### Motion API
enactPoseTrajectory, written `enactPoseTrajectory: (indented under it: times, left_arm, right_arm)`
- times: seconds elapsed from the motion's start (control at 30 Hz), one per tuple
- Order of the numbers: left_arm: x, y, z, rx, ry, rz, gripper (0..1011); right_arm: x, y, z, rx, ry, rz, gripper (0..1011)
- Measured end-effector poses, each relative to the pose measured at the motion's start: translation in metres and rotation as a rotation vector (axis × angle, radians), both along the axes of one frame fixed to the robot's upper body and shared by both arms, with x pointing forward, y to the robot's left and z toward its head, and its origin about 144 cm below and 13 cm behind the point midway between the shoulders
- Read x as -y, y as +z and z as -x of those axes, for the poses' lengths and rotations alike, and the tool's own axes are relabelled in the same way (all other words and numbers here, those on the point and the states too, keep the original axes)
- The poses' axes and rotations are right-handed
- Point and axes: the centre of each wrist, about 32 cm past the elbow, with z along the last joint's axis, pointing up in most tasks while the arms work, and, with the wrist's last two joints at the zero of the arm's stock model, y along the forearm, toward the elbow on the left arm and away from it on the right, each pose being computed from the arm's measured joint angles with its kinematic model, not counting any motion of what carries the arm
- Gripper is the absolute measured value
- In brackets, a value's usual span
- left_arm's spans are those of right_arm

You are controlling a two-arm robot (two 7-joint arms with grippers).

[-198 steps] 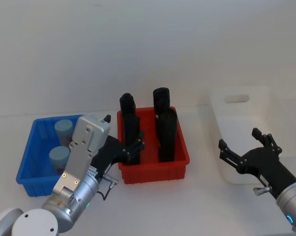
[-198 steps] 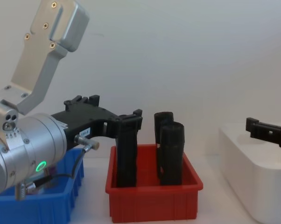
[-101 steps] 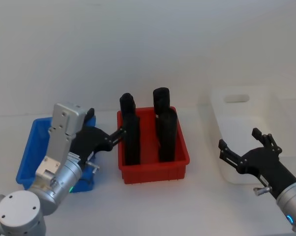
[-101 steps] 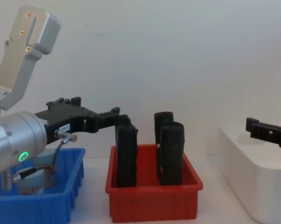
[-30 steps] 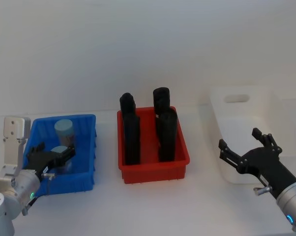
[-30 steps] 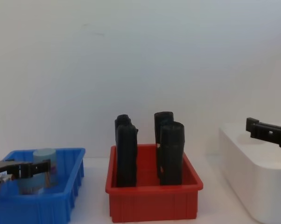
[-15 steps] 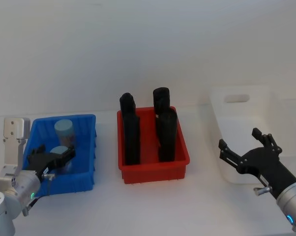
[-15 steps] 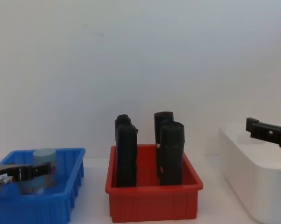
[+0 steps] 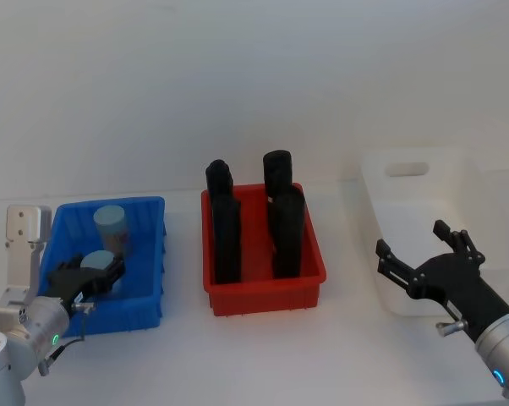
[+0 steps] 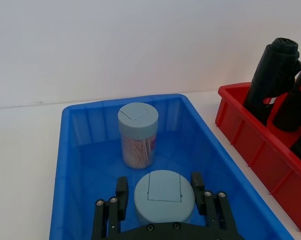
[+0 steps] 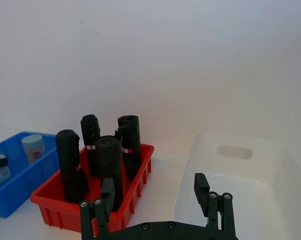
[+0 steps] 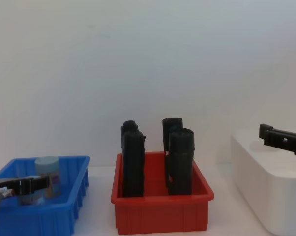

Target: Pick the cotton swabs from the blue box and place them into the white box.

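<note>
Two cotton swabs (image 10: 136, 134) tubs are standing in the blue box (image 10: 74, 150), my left gripper (image 10: 159, 183) straddling the nearer tub (image 10: 163, 200) wide-open, seemingly not touching; I am planning a centred, level squeeze, right gripper (image 9: 411, 238) idling spread near the white box (image 9: 417, 210).

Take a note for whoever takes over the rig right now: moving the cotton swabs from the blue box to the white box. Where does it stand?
Left gripper: open, lowered into the blue box, one finger on each side of the nearer tub, not closed on it.
Right gripper: open, idle at the near side of the white box.
The farther tub stands upright just behind the nearer one.
Done: no tub moved yet.
Left: grip the nearer tub, carry it to the white box, then the farther tub.
</note>
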Motion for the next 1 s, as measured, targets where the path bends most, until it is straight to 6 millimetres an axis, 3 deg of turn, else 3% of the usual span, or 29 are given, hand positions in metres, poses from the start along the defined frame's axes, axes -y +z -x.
enactPoseTrajectory:
  times: [0.2, 0.57, 1.0]
  left_arm:
    - [0.0, 0.001, 0.002, 0.007, -0.007, -0.005, 673]
    - [0.003, 0.016, 0.005, 0.073, -0.052, -0.04, 670]
    - [0.014, 0.062, 0.01, 0.179, -0.173, -0.073, 670]
  right_arm:
    - [0.0, 0.0, 0.0, 0.0, 0.0, 0.0, 1002]
    - [0.0, 0.0, 0.0, 0.0, 0.0, 0.0, 1002]
    - [0.0, 0.0, 0.0, 0.0, 0.0, 0.0, 1002]
